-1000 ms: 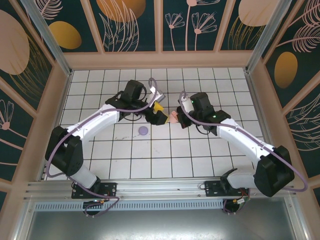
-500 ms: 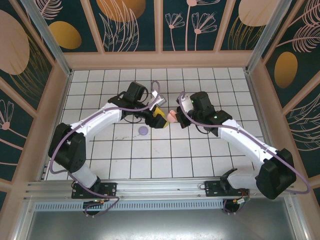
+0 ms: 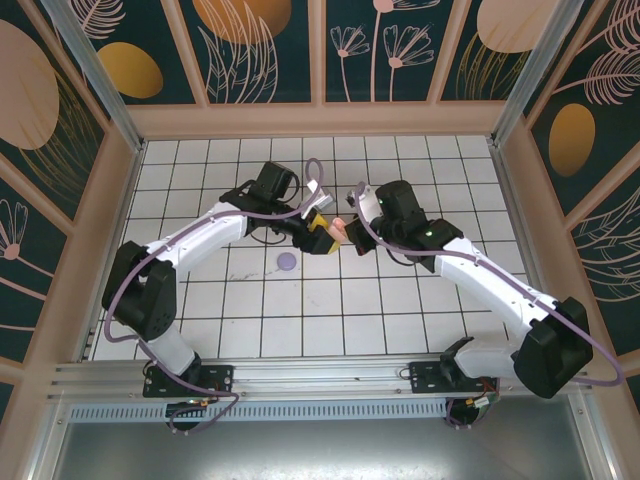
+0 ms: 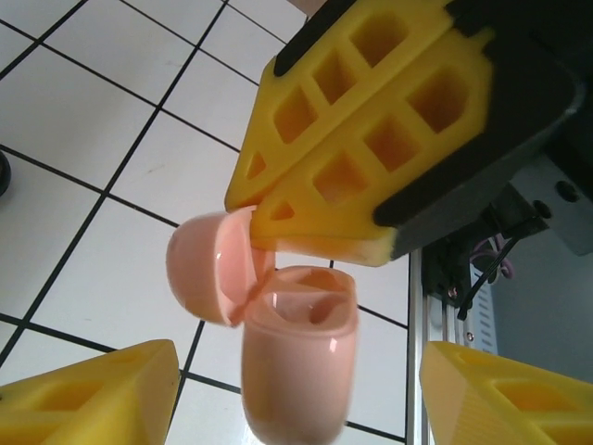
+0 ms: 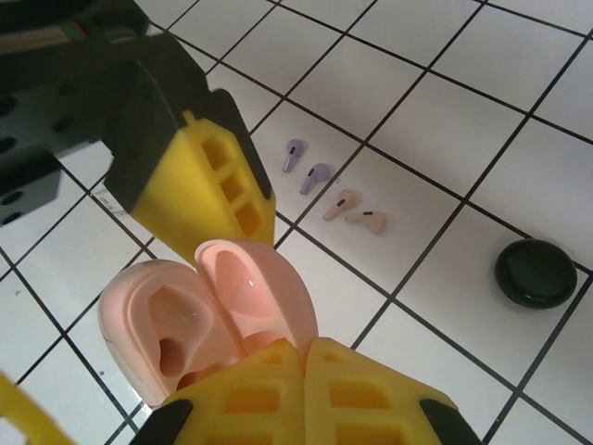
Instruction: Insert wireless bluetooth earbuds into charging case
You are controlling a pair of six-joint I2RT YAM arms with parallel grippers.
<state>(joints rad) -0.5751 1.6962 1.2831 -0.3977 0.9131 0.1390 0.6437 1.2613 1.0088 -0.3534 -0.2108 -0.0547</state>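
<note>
Clamping the rim of the pink charging case (image 5: 176, 334), the right fingers (image 5: 269, 403) sit pressed together on it, and the case hangs in the air above the white-tiled surface (image 5: 482, 120) with its lid hinged wide and the moulded sockets showing. Seen from the left wrist, the left fingers (image 4: 93, 394) stand apart, one on each side of the case body (image 4: 301, 357), close to it but with a gap on both sides. The flipped lid (image 4: 213, 264) leans off to one side just under the other arm's yellow tips. From above, the two arms meet nose to nose over the middle of the surface, with the case (image 3: 341, 230) a small pink spot between them. Below, on the tiles, the lilac earbuds (image 5: 304, 167) lie side by side, and the pink earbuds (image 5: 355, 212) lie just beside them, all four loose and well apart from the case. A black round disc (image 5: 536, 273) rests farther along, and a purple disc (image 3: 287, 261) lies near the left arm.
</note>
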